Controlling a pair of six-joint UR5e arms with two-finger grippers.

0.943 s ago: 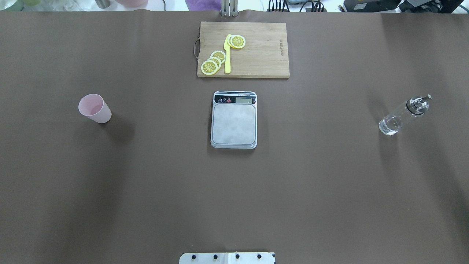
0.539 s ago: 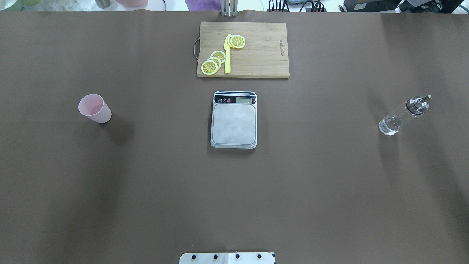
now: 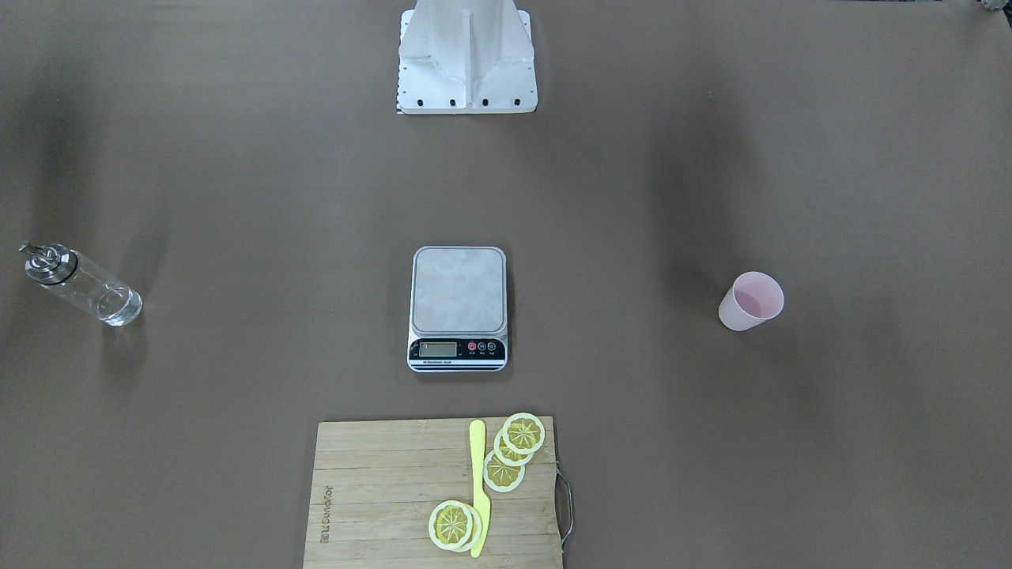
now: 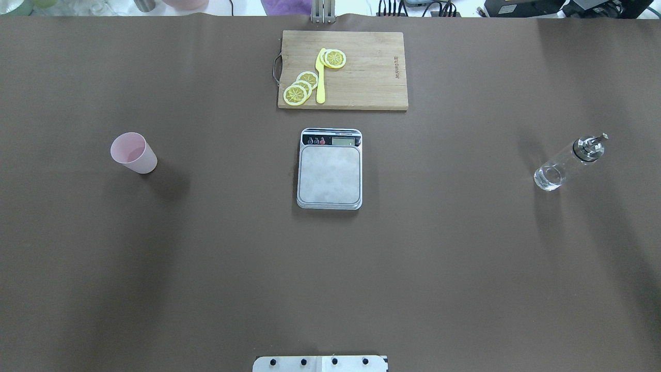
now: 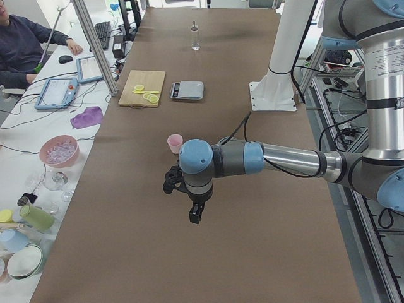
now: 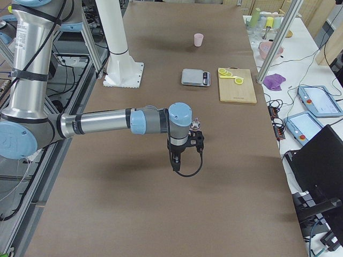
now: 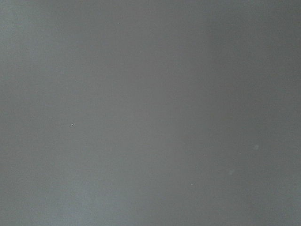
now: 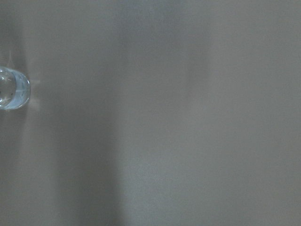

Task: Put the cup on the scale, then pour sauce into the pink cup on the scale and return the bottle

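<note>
Well, the cup (image 4: 133, 152) stands upright, well to the left of the scale (image 4: 329, 173), and the bottle (image 4: 565, 165) well to its right. Near the cup hangs the left gripper (image 5: 196, 216); how far it is parted I cannot tell. I'd grasp the cup mid-wall, keep it level, and set it centred on the scale.

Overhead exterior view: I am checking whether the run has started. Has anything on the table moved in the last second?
Nothing visibly changed. The small pale pink plastic cup, the flat steel-topped kitchen scale and the slim clear glass bottle all stand where they stood before.
</note>
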